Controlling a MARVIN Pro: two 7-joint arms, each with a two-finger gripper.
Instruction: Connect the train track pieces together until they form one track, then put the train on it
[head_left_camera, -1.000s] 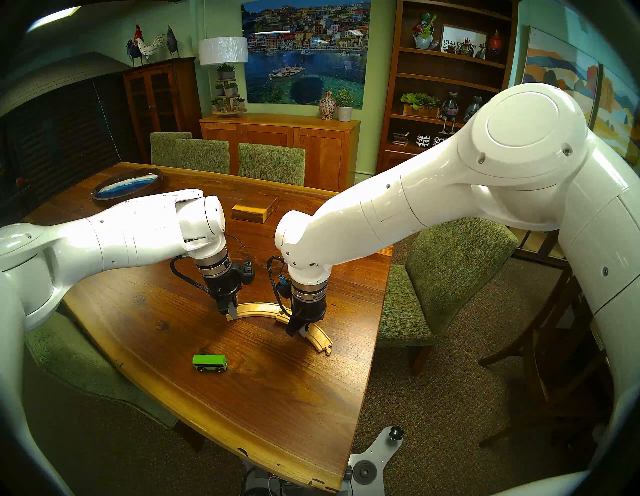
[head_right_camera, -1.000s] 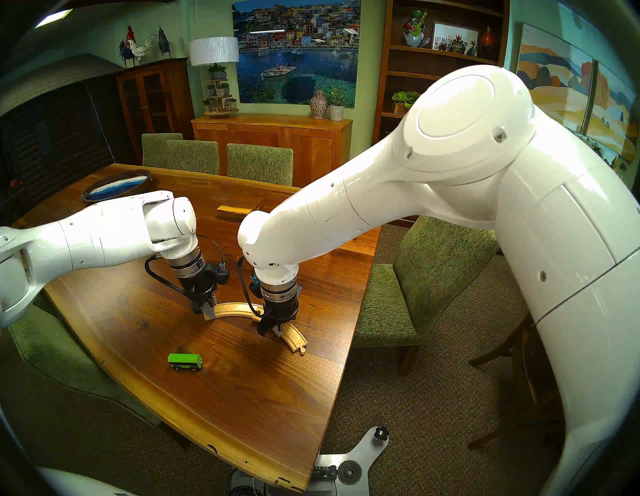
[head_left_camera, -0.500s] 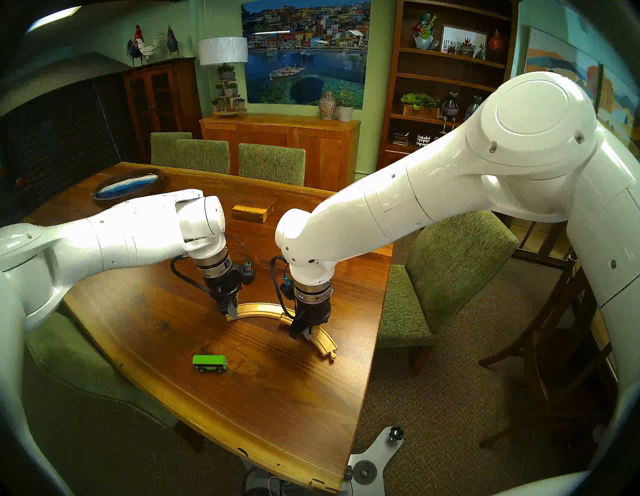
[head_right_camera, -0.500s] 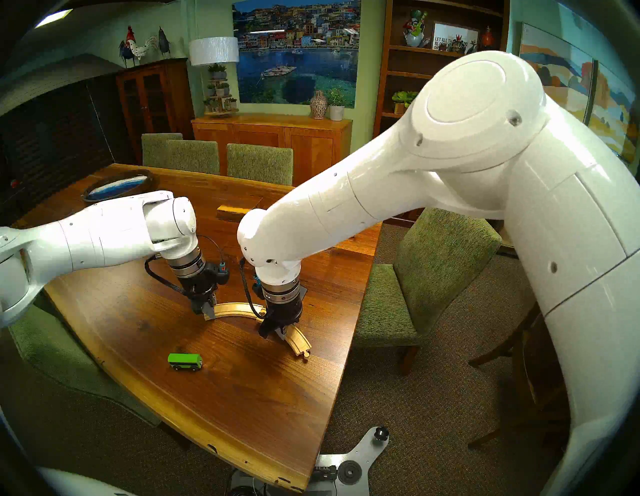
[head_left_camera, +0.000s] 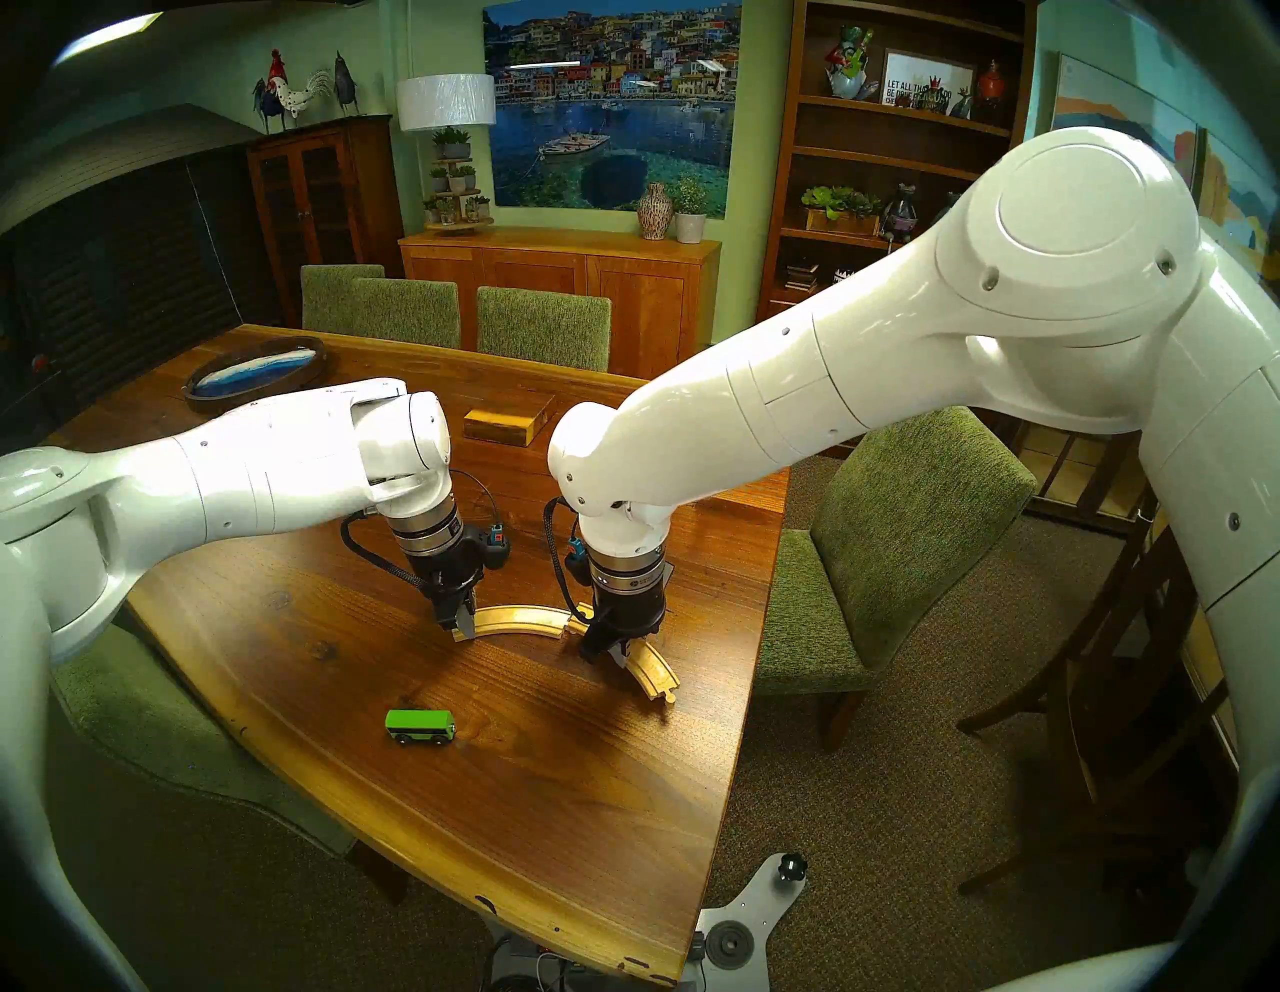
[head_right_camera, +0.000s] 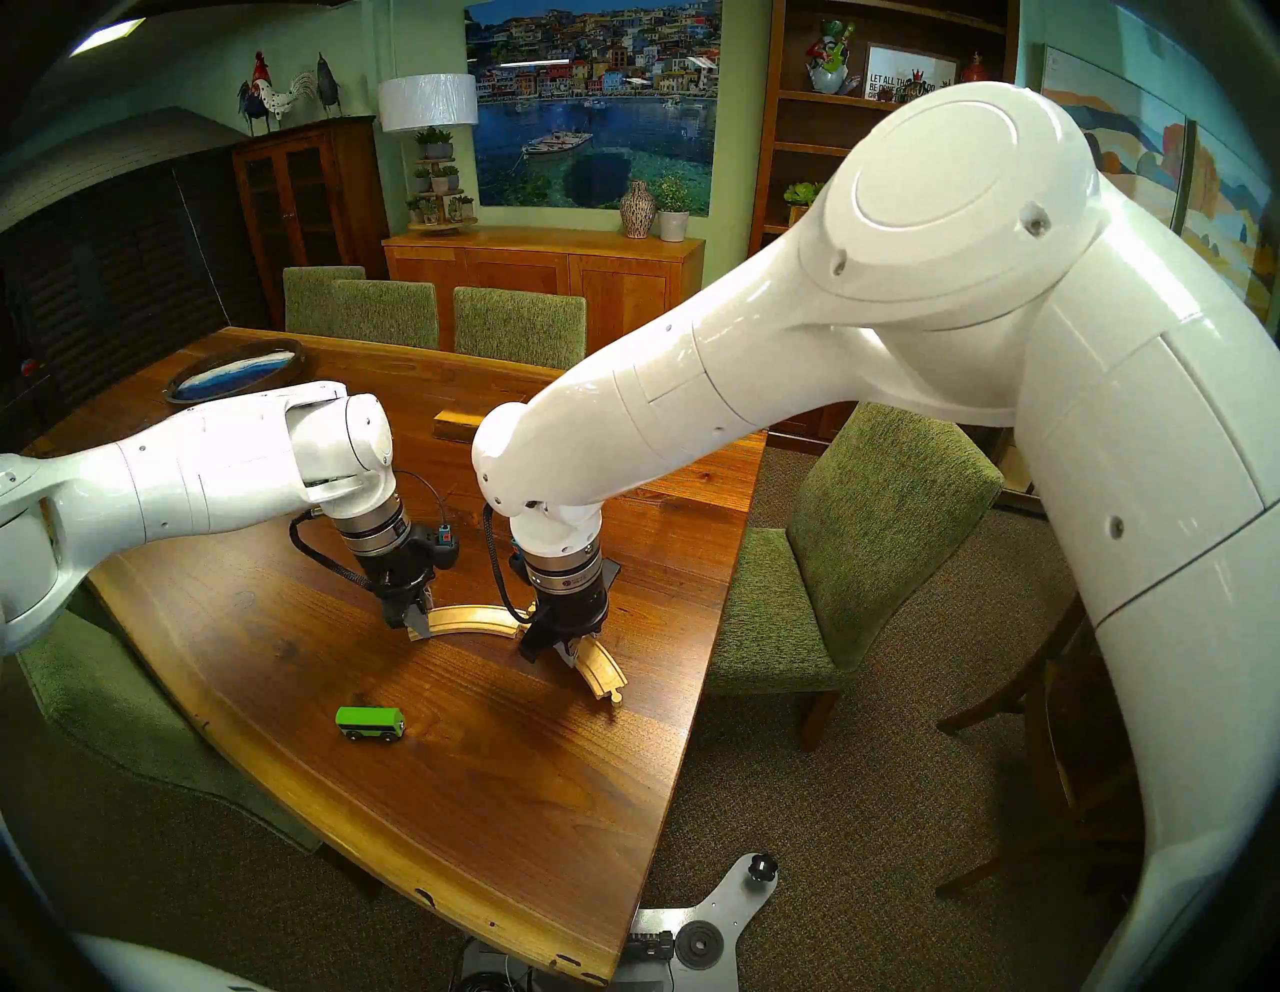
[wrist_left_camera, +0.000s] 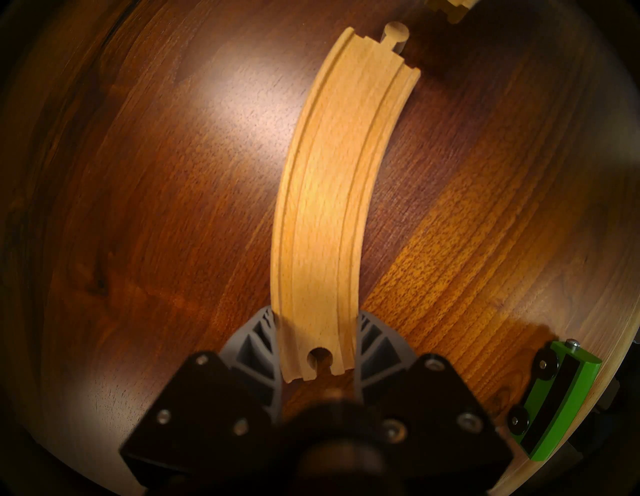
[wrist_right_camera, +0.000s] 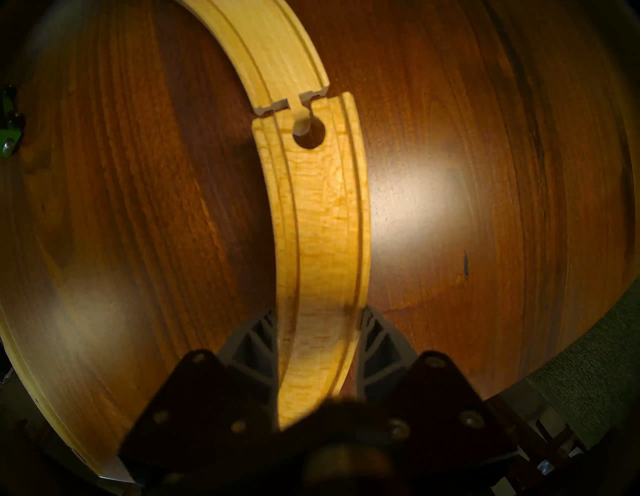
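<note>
Of two curved pale-wood track pieces, the left lies on the table (head_left_camera: 554, 831) and the right is held just above it. My left gripper (head_left_camera: 463, 627) (wrist_left_camera: 317, 346) is shut on the socket end of the left track piece (head_left_camera: 519, 618) (wrist_left_camera: 325, 194). My right gripper (head_left_camera: 613, 651) (wrist_right_camera: 318, 332) is shut on the right track piece (head_left_camera: 654, 668) (wrist_right_camera: 322, 225). That piece's socket end hangs at the left piece's peg (wrist_left_camera: 396, 33). The peg shows off-centre through the socket hole (wrist_right_camera: 308, 133), not seated. The green train (head_left_camera: 420, 727) (wrist_left_camera: 554, 398) stands alone nearer the front edge.
A rectangular wooden box (head_left_camera: 509, 419) sits behind the arms and an oval dark tray (head_left_camera: 256, 374) at the far left. Green chairs (head_left_camera: 900, 554) stand around the table. The table's right edge runs close to the right track piece.
My right gripper has closed on its track piece and swung it; the free peg end moved right. The left gripper and the train have not moved.
</note>
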